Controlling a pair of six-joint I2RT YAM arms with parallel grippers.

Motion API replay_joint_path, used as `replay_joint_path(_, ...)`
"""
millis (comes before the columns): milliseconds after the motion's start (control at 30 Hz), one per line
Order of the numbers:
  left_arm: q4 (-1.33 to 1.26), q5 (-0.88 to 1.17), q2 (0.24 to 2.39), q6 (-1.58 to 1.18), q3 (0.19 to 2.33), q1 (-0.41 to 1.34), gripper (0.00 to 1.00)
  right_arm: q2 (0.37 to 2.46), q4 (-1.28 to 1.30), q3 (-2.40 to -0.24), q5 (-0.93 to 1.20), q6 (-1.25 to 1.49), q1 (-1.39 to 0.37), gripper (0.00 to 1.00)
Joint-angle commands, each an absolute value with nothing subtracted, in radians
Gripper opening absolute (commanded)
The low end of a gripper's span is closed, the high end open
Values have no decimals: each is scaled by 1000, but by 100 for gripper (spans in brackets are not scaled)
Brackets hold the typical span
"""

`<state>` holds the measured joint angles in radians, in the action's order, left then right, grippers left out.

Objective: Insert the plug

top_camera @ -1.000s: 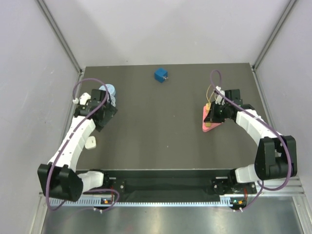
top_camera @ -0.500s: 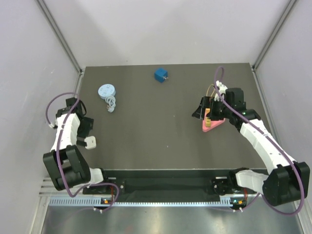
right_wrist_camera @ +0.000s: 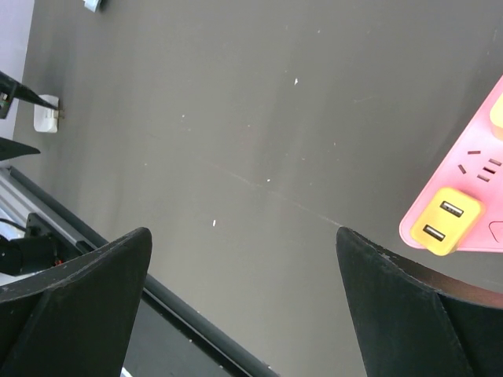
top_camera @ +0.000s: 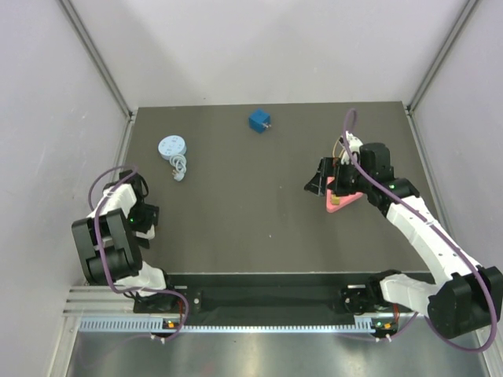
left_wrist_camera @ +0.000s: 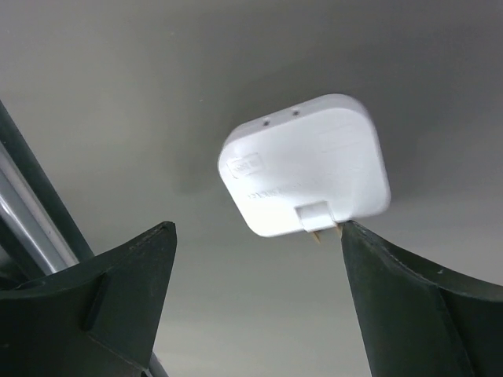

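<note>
The white plug lies flat on the dark table near its left edge, with its brass prongs pointing toward the middle of the table. My left gripper hangs open just above it, one finger on each side and touching nothing. In the top view the left gripper covers the plug. The pink power strip lies at the right. It shows in the right wrist view as the pink power strip with a yellow adapter in it. My right gripper is open and empty, just left of the strip.
A blue cube sits at the back centre. A light-blue round disc with a short coiled cable lies at the back left. The metal rail runs along the near edge. Grey walls stand close on both sides.
My left arm swung back from the light-blue disc to the white plug at the left edge. My right gripper opened and shifted a little left, off the pink strip.
</note>
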<state>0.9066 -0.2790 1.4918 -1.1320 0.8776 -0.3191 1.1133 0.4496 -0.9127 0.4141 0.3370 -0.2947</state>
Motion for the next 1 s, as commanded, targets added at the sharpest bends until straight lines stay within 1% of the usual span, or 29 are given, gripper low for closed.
replay_joint_path(0, 861, -307, 1511, -1155, 856, -322, 89, 1085, 417, -948, 419, 328, -305, 100)
replay_joint_path(133, 838, -324, 1525, -1146, 871, -324, 85, 1089, 431, -956, 420, 311, -311, 100)
replay_joint_path(167, 831, -325, 1525, -1141, 874, -324, 78, 1089, 434, -957, 420, 310, -314, 100)
replay_joint_path(233, 807, -313, 1523, -1128, 881, -324, 73, 1091, 442, -965, 422, 305, -314, 100)
replay_joint_path(267, 795, -299, 1522, -1106, 879, -324, 65, 1091, 443, -966, 425, 305, -314, 100)
replay_joint_path(367, 766, -220, 1526, -1059, 882, -321, 52, 1088, 443, -977, 430, 311, -321, 100)
replay_joint_path(400, 764, -206, 1531, -1051, 884, -319, 44, 1086, 442, -980, 430, 317, -322, 100)
replay_joint_path(500, 761, -163, 1534, -1025, 876, -316, 36, 1086, 428, -977, 425, 330, -331, 100)
replay_joint_path(567, 759, -128, 1525, -1009, 861, -310, 24, 1091, 431, -980, 413, 327, -345, 100)
replay_joint_path(633, 752, -107, 1502, -1006, 836, -289, 17, 1100, 440, -982, 393, 321, -351, 100)
replay_joint_path(800, 771, -86, 1437, -1048, 822, -163, 16, 1112, 433, -982, 370, 324, -368, 100)
replay_joint_path(933, 825, -138, 1396, -1121, 880, 48, 16, 1115, 433, -988, 353, 328, -397, 100)
replay_joint_path(967, 834, -146, 1393, -1130, 894, 75, 17, 1114, 433, -989, 345, 328, -400, 100)
